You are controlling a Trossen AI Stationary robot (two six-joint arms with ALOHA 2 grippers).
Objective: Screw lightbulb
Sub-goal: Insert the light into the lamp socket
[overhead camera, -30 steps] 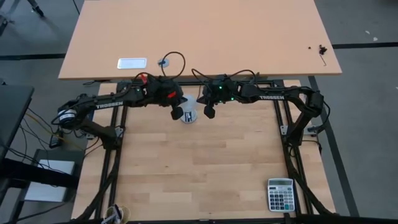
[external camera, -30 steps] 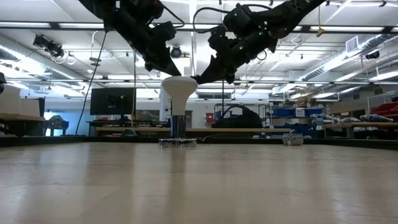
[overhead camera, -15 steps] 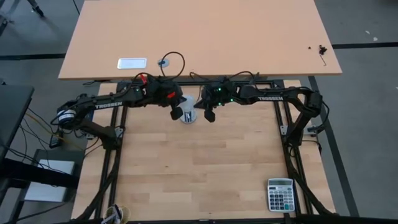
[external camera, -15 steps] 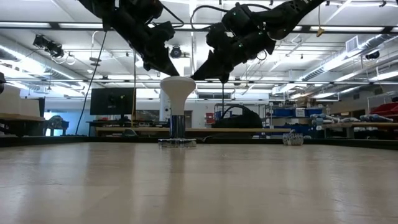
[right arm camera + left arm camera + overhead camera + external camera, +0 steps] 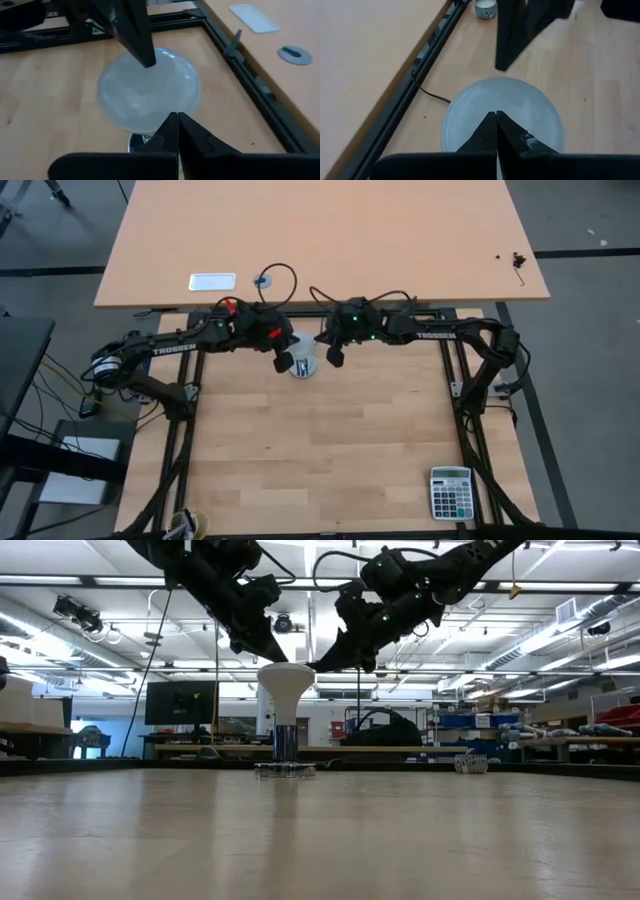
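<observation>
The white lightbulb (image 5: 287,680) stands upright with its narrow neck down in the round socket (image 5: 285,769), near the middle of the table's far edge. Its wide head (image 5: 303,364) faces up. My left gripper (image 5: 280,657) is shut and slants down from the left, its tip over the left part of the head (image 5: 535,115). My right gripper (image 5: 318,667) is shut too and slants down from the right, its tip at the head's right rim (image 5: 145,95). My left gripper has its shut fingertips at the top of the bulb's head, slanting down from the table's left. Whether they touch it, I cannot tell. My right gripper has its shut fingertips at the head's right rim, slanting down from the table's right. Whether they touch it, I cannot tell.
A black cord (image 5: 427,91) runs from the socket toward the dark frame rail (image 5: 427,55) at the far edge. A small cream puck (image 5: 485,7) sits beyond the bulb. A calculator (image 5: 451,492) lies at the near right corner. A lighter table (image 5: 320,240) stands behind.
My right gripper has stayed at the head's right rim, still shut. The bulb stands as before.
</observation>
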